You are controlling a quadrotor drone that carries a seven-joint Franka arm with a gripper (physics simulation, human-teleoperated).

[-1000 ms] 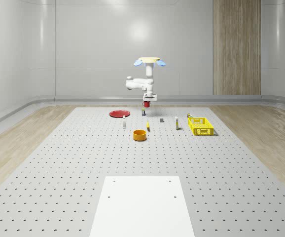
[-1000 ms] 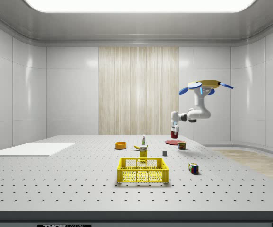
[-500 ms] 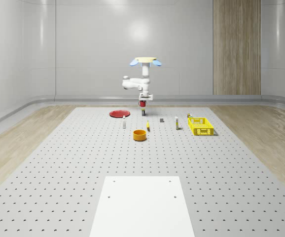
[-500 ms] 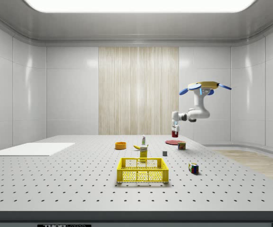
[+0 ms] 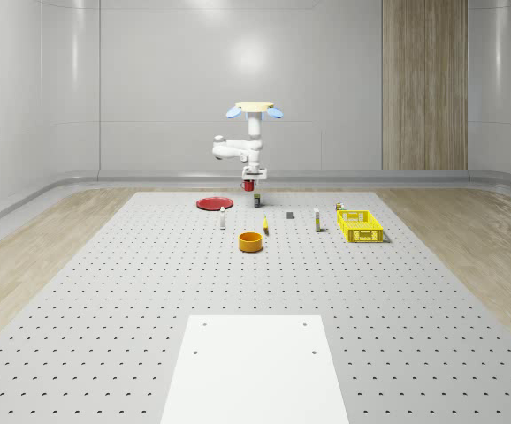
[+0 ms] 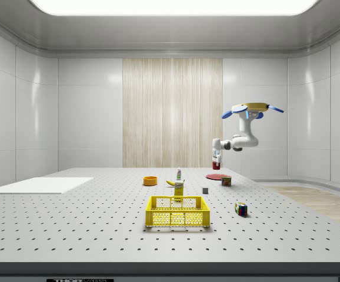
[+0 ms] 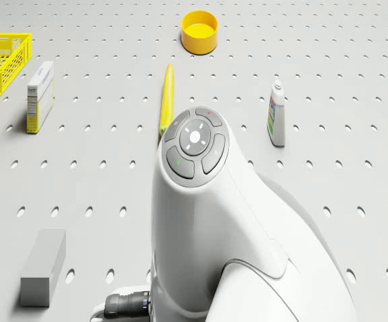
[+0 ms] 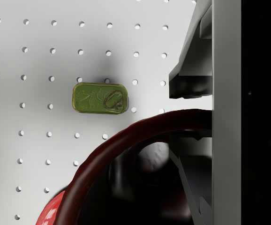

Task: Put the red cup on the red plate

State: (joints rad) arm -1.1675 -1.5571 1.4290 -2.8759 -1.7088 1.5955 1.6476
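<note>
— Rim of the red cup (image 8: pixel 140 136) sits nearest the wrist camera, pinched by the gripper (image 8: pixel 191 115): one finger inside the wall, one outside, clamped on it. Past the cup, down on the table (image 8: pixel 32 56), lies a green tin (image 8: pixel 99 98), with an edge of the red plate (image 8: pixel 51 213) showing beside it.

— So the cup is airborne?

— Yes. In the whole-scene view it hangs under the gripper (image 5: pixel 249 183), clear of the table, near the red plate (image 5: pixel 214 203) but not over it. The drone (image 5: pixel 253 109) hovers above the table's far end.

— How should it handle?

— My guess: light, stiff and smooth-walled. A rim pinch can let it swing or slip if jolted, so gentle carrying suits it, and a low release should stop it tipping.

— Anything in the way?

— Nearer the camera stand the orange bowl (image 5: pixel 251 241) and yellow basket (image 5: pixel 360 224), well apart from the plate.
</note>
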